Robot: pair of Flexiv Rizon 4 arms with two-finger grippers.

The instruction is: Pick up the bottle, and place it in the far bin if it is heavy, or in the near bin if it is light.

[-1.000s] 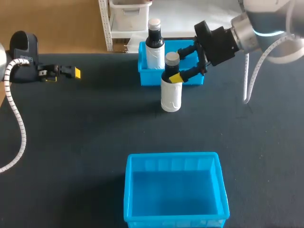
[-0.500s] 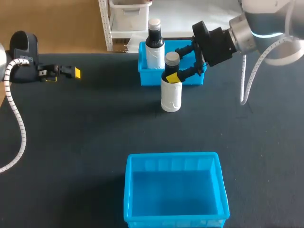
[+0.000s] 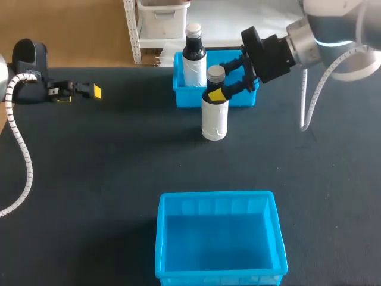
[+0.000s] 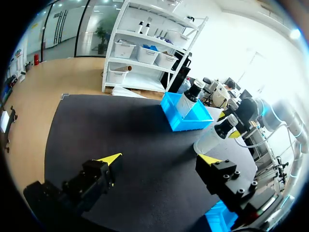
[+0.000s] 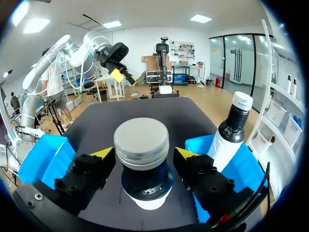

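The bottle (image 3: 214, 113), white with a dark neck and a grey cap, stands upright on the black table just in front of the far bin (image 3: 243, 100). My right gripper (image 3: 219, 87) reaches in from the right at neck height. In the right wrist view the bottle (image 5: 143, 166) stands between its yellow-tipped fingers (image 5: 99, 159), which flank the neck closely; the right gripper (image 5: 145, 153) is closing. The near bin (image 3: 274, 238) is blue and holds nothing. My left gripper (image 3: 89, 90) sits at the far left, and in its own view the left gripper (image 4: 161, 158) is open with nothing in it.
A second bottle (image 3: 193, 56) with a white cap stands in the far bin's left part, close behind the task bottle; it shows beside my right fingers as the second bottle (image 5: 229, 133). Bare black table (image 3: 107, 167) lies between the two bins.
My right gripper shifted slightly left onto the bottle's neck and its fingers have drawn closer together around it. The bottle and the left arm stayed put.
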